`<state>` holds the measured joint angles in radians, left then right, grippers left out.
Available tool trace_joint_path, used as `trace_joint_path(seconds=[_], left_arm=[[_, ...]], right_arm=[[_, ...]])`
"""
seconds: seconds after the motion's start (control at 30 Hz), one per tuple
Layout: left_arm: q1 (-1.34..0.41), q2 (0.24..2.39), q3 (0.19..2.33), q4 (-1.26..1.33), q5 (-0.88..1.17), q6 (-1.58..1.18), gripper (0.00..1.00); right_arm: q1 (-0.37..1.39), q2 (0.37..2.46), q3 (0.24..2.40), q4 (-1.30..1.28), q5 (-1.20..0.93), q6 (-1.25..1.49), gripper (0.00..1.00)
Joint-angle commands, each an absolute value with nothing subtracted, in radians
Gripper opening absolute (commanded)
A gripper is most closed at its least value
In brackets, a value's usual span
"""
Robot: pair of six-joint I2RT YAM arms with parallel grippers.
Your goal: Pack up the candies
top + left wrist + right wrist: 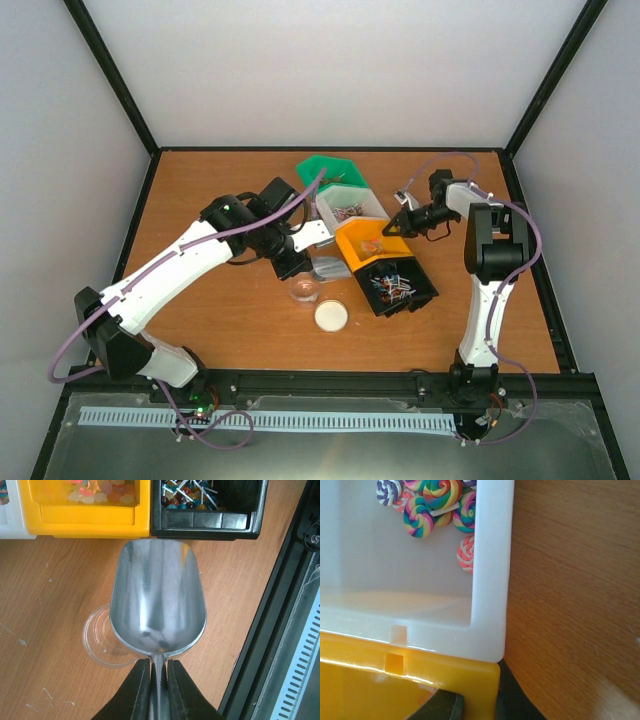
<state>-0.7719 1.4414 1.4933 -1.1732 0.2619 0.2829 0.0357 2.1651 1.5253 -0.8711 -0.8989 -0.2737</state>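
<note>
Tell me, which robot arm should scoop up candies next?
Left: the left gripper is shut on the empty metal scoop, whose mouth faces the yellow bin and black bin of candies. The right gripper only pinches the yellow bin's wall.

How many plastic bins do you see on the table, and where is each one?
4, in a row from far to near: green bin farthest, white bin, orange bin, black bin nearest. None seems hidden.

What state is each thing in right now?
metal scoop: empty, gripped by its handle.
clear jar: open, upright.
yellow bin: holds candies.
black bin: holds candies.
white bin: holds few candies.
left gripper: shut on metal scoop.
right gripper: shut on yellow bin's corner.
</note>
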Motion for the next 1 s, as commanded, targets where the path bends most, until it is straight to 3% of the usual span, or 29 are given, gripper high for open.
trace_joint_path(seconds=[0.0, 0.17, 0.43, 0.97], left_arm=[[-0.761, 1.413, 1.498, -1.150, 0.282, 0.281, 0.01], [-0.758, 1.404, 1.490, -1.143, 0.287, 0.280, 0.01], [-0.764, 1.411, 1.511, -1.171, 0.260, 0.345, 0.01], [-0.959, 1.595, 1.626, -1.216, 0.076, 0.417, 0.01]], right_arm=[[0.040, 2.133, 1.468, -0.783, -0.931, -0.222, 0.03], [0.040, 2.054, 1.399, -0.684, -0.927, -0.114, 0.03], [0.052, 1.882, 1.300, -0.583, -0.751, -0.016, 0.03], [0.143, 1.699, 1.157, -0.505, -0.487, 0.053, 0.03]])
